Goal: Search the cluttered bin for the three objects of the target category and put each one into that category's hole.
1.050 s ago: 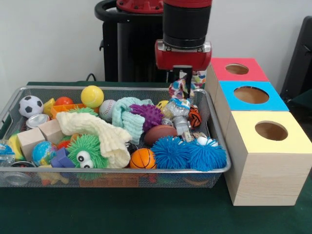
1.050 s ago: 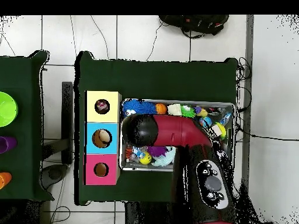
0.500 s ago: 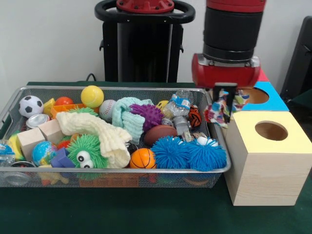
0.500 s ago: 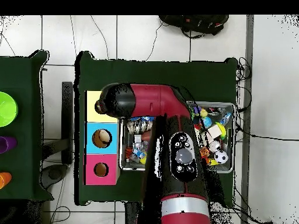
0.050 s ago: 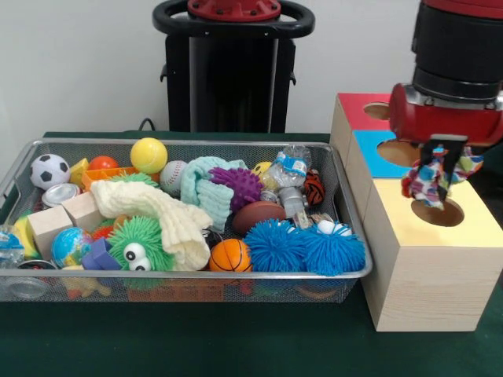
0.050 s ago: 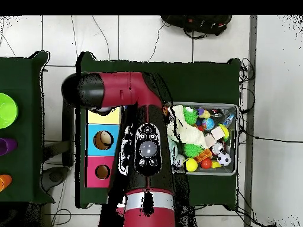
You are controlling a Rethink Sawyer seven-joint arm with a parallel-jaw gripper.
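The red and black arm (image 5: 460, 63) hangs over the row of pale wooden boxes at the right of the front view, and its gripper (image 5: 436, 169) sits directly above the round hole (image 5: 438, 212) in the yellow-topped box (image 5: 428, 267). The fingers are clenched on a crumpled multicoloured patterned cloth (image 5: 428, 182), which dangles just over that hole, its lower end at about the rim; whether it touches the box cannot be told.

Behind the yellow-topped box stand the blue-topped box (image 5: 377, 157) and the red-topped box (image 5: 361, 110), each with its own round hole, both partly hidden by the arm. In the overhead view the arm's wrist covers most of the yellow lid, while the blue-topped box (image 6: 104, 139) and the red one (image 6: 103, 171) lie open to sight.

The silver wire-mesh bin (image 5: 189, 287) stands just beside the boxes on the dark green bench (image 5: 236, 345). It is crowded: two blue spiky rubber balls (image 5: 302, 247) at its near right corner, a small orange basketball (image 5: 230, 256), a brown toy football (image 5: 258, 214), a green fuzzy ball with googly eyes (image 5: 138, 248), a cream knitted cloth (image 5: 161, 216), a mint green cloth (image 5: 206, 188), a purple spiky ball (image 5: 238, 184), a yellow ball (image 5: 148, 155), a small soccer ball (image 5: 49, 170) and a crushed clear plastic bottle (image 5: 291, 184).
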